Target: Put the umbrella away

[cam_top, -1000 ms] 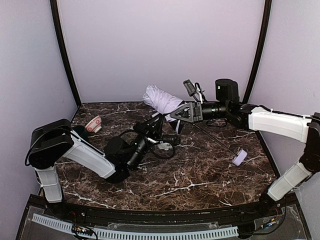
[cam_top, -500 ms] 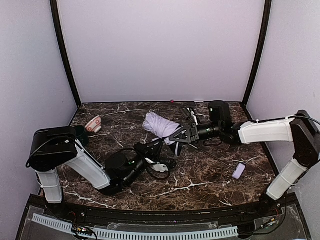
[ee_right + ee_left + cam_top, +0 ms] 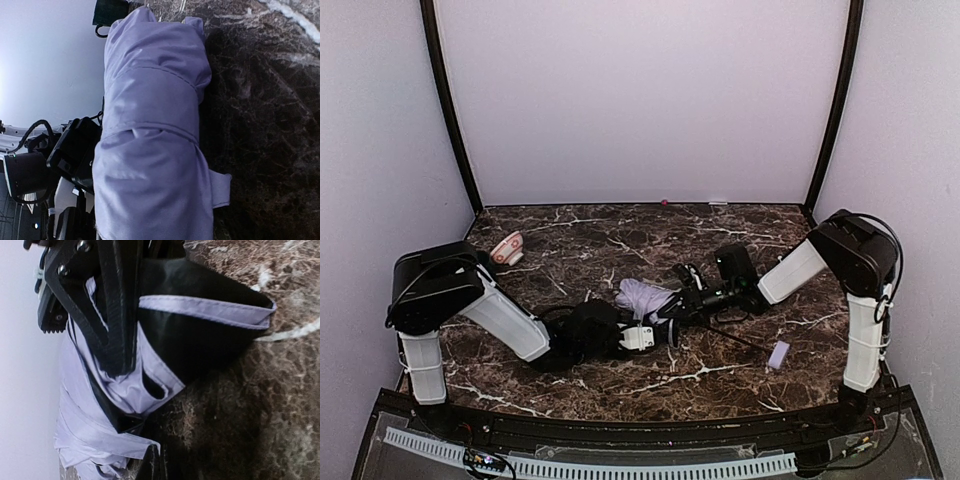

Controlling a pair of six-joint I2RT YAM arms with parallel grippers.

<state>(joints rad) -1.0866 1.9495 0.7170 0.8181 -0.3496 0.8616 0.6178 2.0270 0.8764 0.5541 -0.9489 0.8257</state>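
Umbrella [image 3: 642, 296] lies collapsed near the middle of the desk [image 3: 720, 375], a little toward the near edge. In the top view its thin black shaft [image 3: 740, 338] runs out toward the near right corner and ends in the small lavender knob [image 3: 779, 354]. The 2 claws meet at the bundle, the left claw [image 3: 655, 335] from the near side and the right claw [image 3: 682, 303] from the right. A red-patterned bowl [image 3: 507, 247] sits well apart, by the left edge.

From the left wrist, the left claw [image 3: 120, 367] is closed tight with its tips in view at the end of a lavender strap. Whether a thin layer is pinched between them I cannot tell. The umbrella's [image 3: 200, 335] black underside flares out onto the marble desk [image 3: 280, 405].

From the right wrist, the umbrella [image 3: 150, 150] fills the view as a loosely wrapped roll with a fabric strap tab [image 3: 220, 189] sticking out. The claw's own fingers are hidden, so I cannot tell how it stands.

The canopy looks light, soft and slippery, so cloth alone will likely slide or unroll. The stiff shaft or the knob seems the surer hold, though the thin shaft and ribs could bend if forced.
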